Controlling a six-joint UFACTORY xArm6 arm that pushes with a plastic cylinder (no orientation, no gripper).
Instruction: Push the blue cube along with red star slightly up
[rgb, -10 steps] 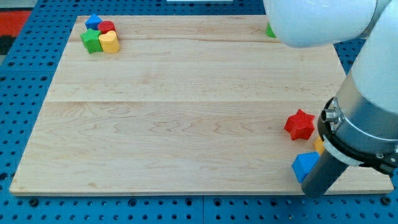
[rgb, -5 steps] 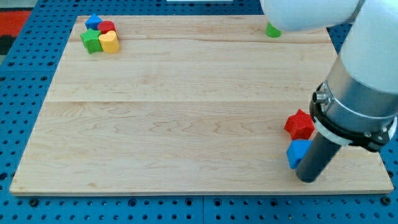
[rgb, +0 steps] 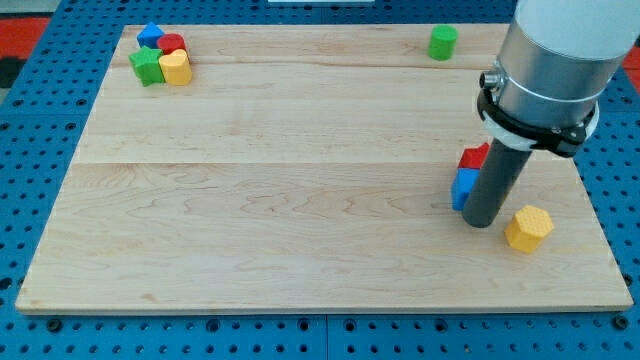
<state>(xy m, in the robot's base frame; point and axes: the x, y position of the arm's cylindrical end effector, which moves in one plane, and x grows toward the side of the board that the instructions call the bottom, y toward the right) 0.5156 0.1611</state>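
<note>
The blue cube (rgb: 463, 187) sits at the view's right, partly hidden by my dark rod. The red star (rgb: 473, 157) is directly above it and touching it, also partly hidden by the rod. My tip (rgb: 480, 220) rests on the board just below and to the right of the blue cube, against its right side.
A yellow block (rgb: 528, 228) lies to the right of the tip. A green cylinder (rgb: 443, 42) stands at the view's top right. At the top left, a blue block (rgb: 150, 35), red block (rgb: 172, 43), green star (rgb: 146, 66) and yellow block (rgb: 176, 68) cluster together.
My tip has moved up the view and slightly left, pushing the blue cube and red star up with it. The yellow block, hidden before, now shows.
</note>
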